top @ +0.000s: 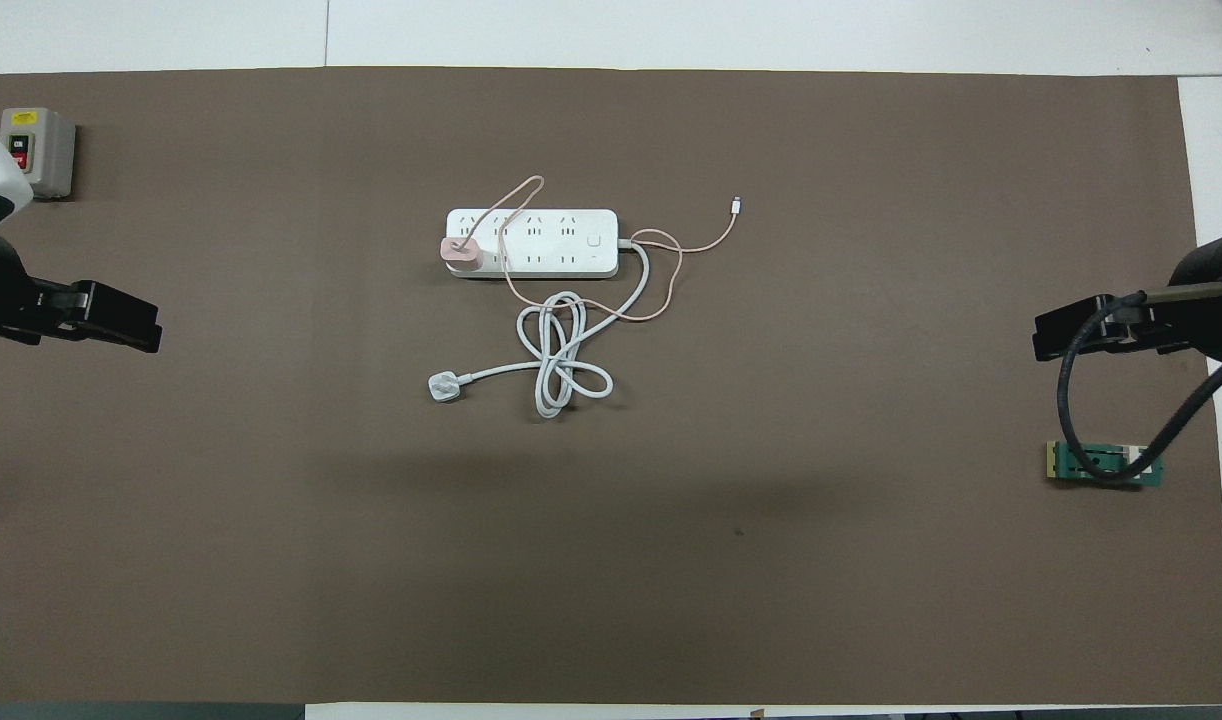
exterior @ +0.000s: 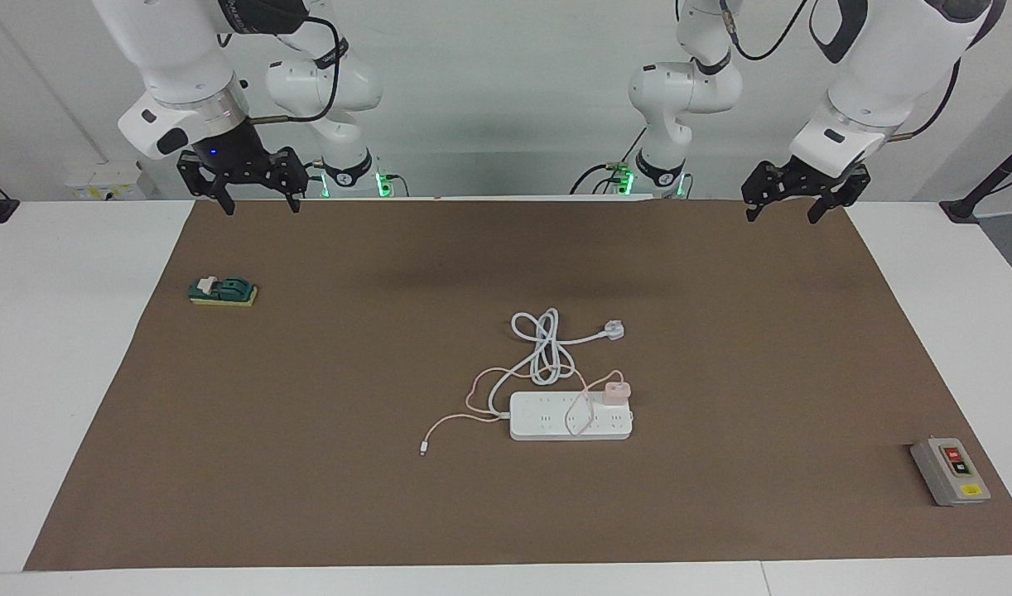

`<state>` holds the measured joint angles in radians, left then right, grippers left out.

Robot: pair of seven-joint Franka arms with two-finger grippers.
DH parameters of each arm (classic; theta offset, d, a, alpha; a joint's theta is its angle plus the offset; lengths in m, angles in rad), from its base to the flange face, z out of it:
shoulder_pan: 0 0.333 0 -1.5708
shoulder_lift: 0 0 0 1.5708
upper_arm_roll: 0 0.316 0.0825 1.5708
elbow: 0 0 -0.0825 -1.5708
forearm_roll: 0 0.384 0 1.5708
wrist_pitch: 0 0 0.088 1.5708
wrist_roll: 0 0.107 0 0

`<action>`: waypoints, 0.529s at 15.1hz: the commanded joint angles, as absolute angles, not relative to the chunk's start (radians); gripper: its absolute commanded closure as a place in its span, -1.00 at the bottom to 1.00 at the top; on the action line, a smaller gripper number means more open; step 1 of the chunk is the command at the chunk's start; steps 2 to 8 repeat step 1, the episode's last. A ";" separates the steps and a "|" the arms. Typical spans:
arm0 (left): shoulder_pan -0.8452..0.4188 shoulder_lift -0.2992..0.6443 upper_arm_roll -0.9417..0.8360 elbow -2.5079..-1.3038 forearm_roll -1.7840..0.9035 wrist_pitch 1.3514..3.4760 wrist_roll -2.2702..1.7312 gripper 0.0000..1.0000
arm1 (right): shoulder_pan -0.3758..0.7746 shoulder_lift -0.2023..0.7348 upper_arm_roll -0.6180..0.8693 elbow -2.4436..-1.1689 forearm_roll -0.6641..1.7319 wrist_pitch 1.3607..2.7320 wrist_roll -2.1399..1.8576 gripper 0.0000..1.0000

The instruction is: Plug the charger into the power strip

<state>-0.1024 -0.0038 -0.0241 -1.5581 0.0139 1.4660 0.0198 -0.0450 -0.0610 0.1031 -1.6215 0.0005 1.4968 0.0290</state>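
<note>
The white power strip (exterior: 547, 422) (top: 561, 240) lies flat in the middle of the brown mat. The pink charger (exterior: 616, 391) (top: 462, 252) stands upright on its end toward the left arm, in the socket row nearer the robots. Its thin pink cable loops over the strip and ends in a small white connector (exterior: 423, 451) (top: 737, 205) on the mat. My left gripper (exterior: 781, 217) (top: 141, 325) hangs open over the mat's edge at the left arm's end, holding nothing. My right gripper (exterior: 261, 207) (top: 1046, 340) hangs open over the right arm's end, also holding nothing.
The strip's thick white cord coils nearer the robots and ends in a white three-pin plug (exterior: 612, 330) (top: 441, 387). A grey box with red and black buttons (exterior: 950, 472) (top: 33, 150) sits at the left arm's end. A green and yellow switch block (exterior: 223, 291) (top: 1101, 463) lies under the right arm.
</note>
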 commanded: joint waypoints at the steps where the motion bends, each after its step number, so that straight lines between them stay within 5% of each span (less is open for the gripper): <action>1: -0.095 -0.037 -0.029 -1.598 0.009 1.493 0.009 -1.00 | -0.055 -0.081 0.106 -1.641 0.020 1.505 0.034 -1.00; 8: -0.095 -0.037 -0.029 -1.598 0.009 1.493 0.009 -1.00 | -0.055 -0.081 0.106 -1.641 0.020 1.505 0.034 -1.00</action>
